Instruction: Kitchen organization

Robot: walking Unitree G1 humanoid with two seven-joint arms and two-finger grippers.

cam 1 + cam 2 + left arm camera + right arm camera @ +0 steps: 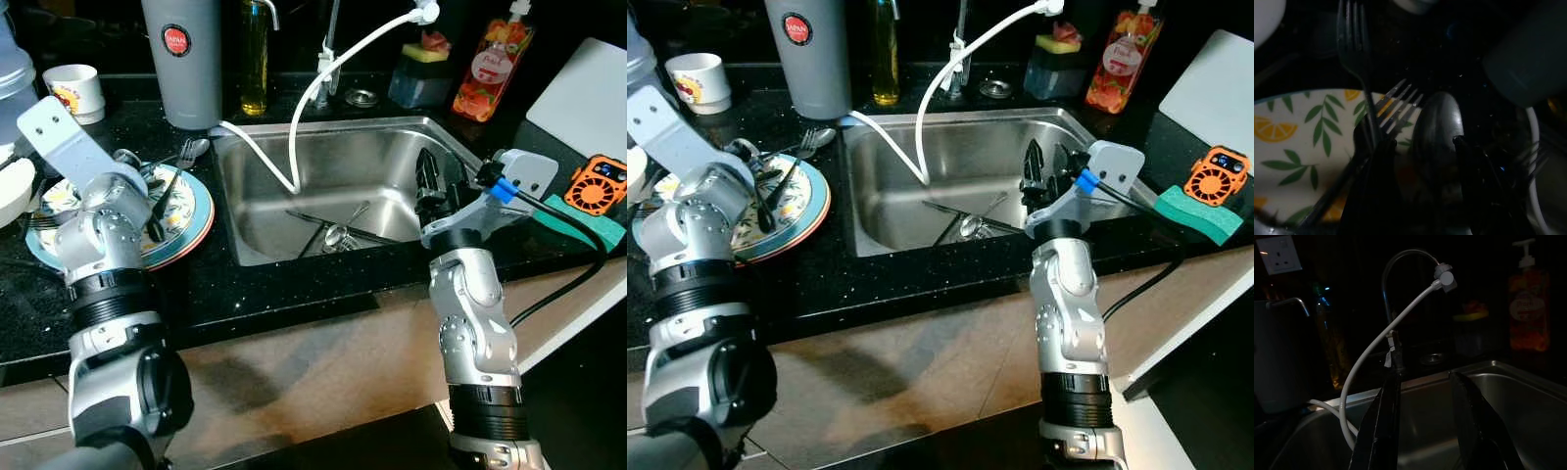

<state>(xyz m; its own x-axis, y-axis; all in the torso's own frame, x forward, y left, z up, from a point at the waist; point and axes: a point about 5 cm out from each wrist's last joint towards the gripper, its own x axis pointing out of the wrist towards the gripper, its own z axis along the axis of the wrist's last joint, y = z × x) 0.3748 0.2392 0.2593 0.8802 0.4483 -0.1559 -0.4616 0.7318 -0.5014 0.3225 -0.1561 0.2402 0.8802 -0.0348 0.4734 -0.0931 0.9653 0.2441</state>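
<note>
My left gripper [1420, 147] hovers spread over cutlery on a plate; my right gripper [1422, 396] hangs parted above the sink.

My left gripper's two black fingers stand moderately apart and hold nothing; between them lies a spoon [1437, 125], its bowl just ahead of the fingertips, with a silver fork [1398, 105] crossing beside it and a dark fork [1354, 39] lying further out. All three rest on the lemon-and-leaf plate [191, 211] on the black counter [284, 284], left of the sink [294, 171]. My right gripper's fingers are also apart and empty, held over the sink's right side, above more cutlery [338, 235] lying on the basin floor. A white hose [323, 83] curves from the tap into the basin. A grey tumbler [184, 59] stands behind the plate.
</note>
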